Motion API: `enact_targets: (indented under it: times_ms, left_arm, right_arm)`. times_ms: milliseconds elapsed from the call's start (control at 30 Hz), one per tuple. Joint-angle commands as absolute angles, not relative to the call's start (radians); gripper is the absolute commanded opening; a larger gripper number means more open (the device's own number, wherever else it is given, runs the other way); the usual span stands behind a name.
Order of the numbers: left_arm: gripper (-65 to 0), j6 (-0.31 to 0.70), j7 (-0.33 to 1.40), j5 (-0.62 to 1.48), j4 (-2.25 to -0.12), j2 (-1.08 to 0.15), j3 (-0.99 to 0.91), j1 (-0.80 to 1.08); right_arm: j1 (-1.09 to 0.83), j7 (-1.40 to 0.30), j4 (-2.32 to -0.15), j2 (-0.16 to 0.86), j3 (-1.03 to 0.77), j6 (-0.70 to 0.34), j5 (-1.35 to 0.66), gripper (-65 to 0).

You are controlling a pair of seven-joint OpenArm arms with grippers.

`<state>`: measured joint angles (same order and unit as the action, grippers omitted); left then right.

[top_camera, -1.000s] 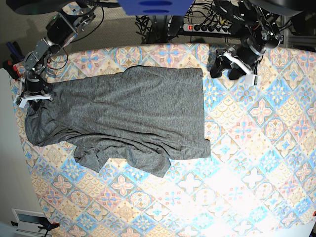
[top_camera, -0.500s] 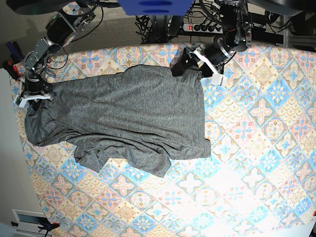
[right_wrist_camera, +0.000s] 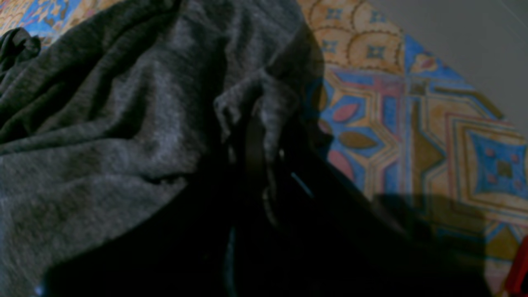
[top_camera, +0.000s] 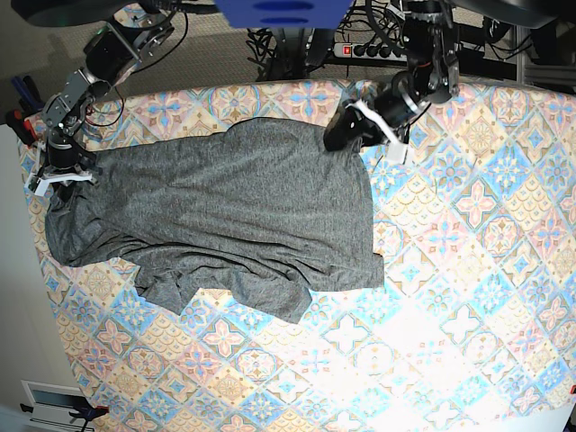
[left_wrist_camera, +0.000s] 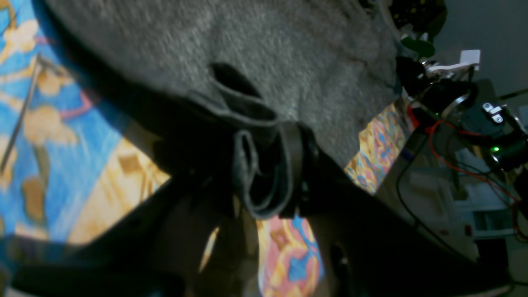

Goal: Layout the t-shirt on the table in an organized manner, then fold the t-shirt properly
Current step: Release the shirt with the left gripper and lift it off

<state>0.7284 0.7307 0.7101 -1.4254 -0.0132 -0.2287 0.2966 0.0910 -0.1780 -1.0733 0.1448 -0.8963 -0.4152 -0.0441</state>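
Note:
The dark-grey t-shirt (top_camera: 234,207) lies spread over the left half of the table (top_camera: 468,270), its lower edge rumpled and partly folded under. My left gripper (top_camera: 342,135) sits at the shirt's far right corner. In the left wrist view it (left_wrist_camera: 268,173) is shut on a rolled fold of the t-shirt (left_wrist_camera: 288,49) hem. My right gripper (top_camera: 61,171) is at the shirt's far left end, near the table's edge. The right wrist view shows it (right_wrist_camera: 251,136) shut on a bunched pinch of the t-shirt (right_wrist_camera: 103,123).
A power strip (top_camera: 378,49) and cables lie beyond the table's far edge. The table's left edge runs close to my right gripper. The other arm (left_wrist_camera: 453,95) shows at the far end of the shirt in the left wrist view.
My left gripper has moved left from the bare cloth to the shirt's far right corner and closed on the hem. The right arm and the shirt have stayed still.

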Motion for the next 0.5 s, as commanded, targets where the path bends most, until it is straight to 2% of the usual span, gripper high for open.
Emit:
enact_targets:
  times_ms: [0, 167, 467]
  left_arm:
    - [-53.5, 0.698, 0.737, 0.696, -1.420, -0.004, -0.226, 0.288]
    - [-55.2, 0.698, 0.740, 0.707, -1.454, -0.001, -0.226, 0.309]
    - [-55.6, 0.698, 0.786, 0.708, -1.753, -0.005, -0.234, 0.447]
  right_arm:
    - [0.097, -0.176, -1.087, 0.162, -0.895, -0.417, -0.044, -65.0]
    - [0.097, -0.177, -1.087, 0.162, -0.895, -0.417, -0.044, -65.0]
    - [0.035, -0.173, -1.132, 0.162, -0.897, -0.417, -0.050, -65.0]
